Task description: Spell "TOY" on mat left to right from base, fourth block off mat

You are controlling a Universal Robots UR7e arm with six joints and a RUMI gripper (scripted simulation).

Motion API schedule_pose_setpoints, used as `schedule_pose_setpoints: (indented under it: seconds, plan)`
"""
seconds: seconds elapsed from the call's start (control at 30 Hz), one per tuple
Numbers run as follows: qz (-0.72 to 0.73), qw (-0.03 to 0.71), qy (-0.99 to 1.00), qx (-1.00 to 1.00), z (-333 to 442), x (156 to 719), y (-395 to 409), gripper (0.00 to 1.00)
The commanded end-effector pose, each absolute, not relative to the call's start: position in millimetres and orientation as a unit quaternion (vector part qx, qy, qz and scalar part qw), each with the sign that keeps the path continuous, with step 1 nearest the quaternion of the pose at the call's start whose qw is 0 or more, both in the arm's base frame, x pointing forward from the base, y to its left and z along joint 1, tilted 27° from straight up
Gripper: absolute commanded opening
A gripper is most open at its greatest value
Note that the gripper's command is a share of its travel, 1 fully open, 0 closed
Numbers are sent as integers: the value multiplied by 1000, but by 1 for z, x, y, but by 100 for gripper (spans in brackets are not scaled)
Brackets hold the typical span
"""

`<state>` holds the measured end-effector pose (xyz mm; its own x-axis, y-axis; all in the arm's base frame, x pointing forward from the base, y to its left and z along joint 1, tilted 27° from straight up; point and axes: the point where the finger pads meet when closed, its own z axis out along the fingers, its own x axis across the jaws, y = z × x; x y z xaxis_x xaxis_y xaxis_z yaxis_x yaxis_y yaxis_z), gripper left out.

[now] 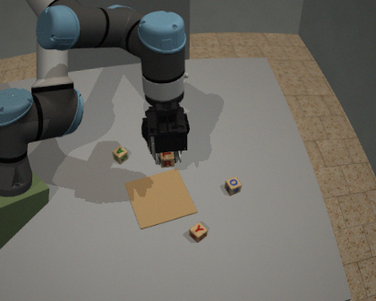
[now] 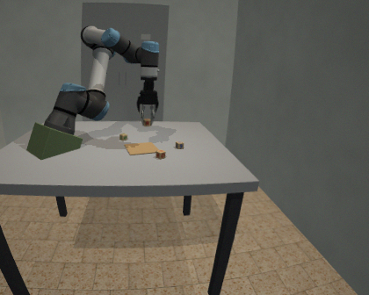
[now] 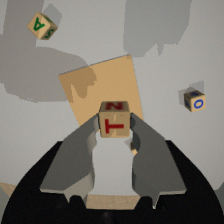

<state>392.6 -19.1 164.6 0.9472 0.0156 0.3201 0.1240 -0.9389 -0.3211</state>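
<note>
"T block (image 1: 167, 159) (image 2: 147, 122) (image 3: 114, 120), held where, please?"

"Clamped between both fingers of the tool (image 1: 167, 157) (image 2: 148, 117) (image 3: 115, 114), raised above the surface (image 1: 265, 251) (image 2: 119, 169) (image 3: 162, 92)."

"And O block (image 1: 233, 185) (image 2: 179, 145) (image 3: 195, 101), Y block (image 1: 198, 232) (image 2: 161, 154) (image 3: 133, 148), A block (image 1: 120, 154) (image 2: 124, 137) (image 3: 42, 26)?"

"Resting separately, all off the mat (image 1: 160, 198) (image 2: 141, 148) (image 3: 110, 75)."

From where I stand, the UR7e arm (image 1: 162, 58) (image 2: 99, 70) climbs from its base, leans back over the shoulder, then folds forward at a high elbow (image 2: 92, 36) — quite an arch. Blue caps cover its joints, dark housings and pale tubes between them. The last wrist joint (image 1: 163, 33) (image 2: 149, 47) stands above a pale band, and below it the black RUMI two-jaw gripper (image 1: 168, 130) (image 2: 148, 113) (image 3: 115, 114) points straight down, up off the tabletop. Its two grey fingers are drawn in, pads pressed on opposite sides of their load — a firm, level grip.
</note>
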Motion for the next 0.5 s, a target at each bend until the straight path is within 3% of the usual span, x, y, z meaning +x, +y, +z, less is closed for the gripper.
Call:
schedule_pose_setpoints:
  seconds: [0.0, 0.47]
  plan:
    - [-154, 175, -7, -972, 165, 393, -18, 9]
    - [-132, 192, 107, -967, 167, 395, -15, 9]
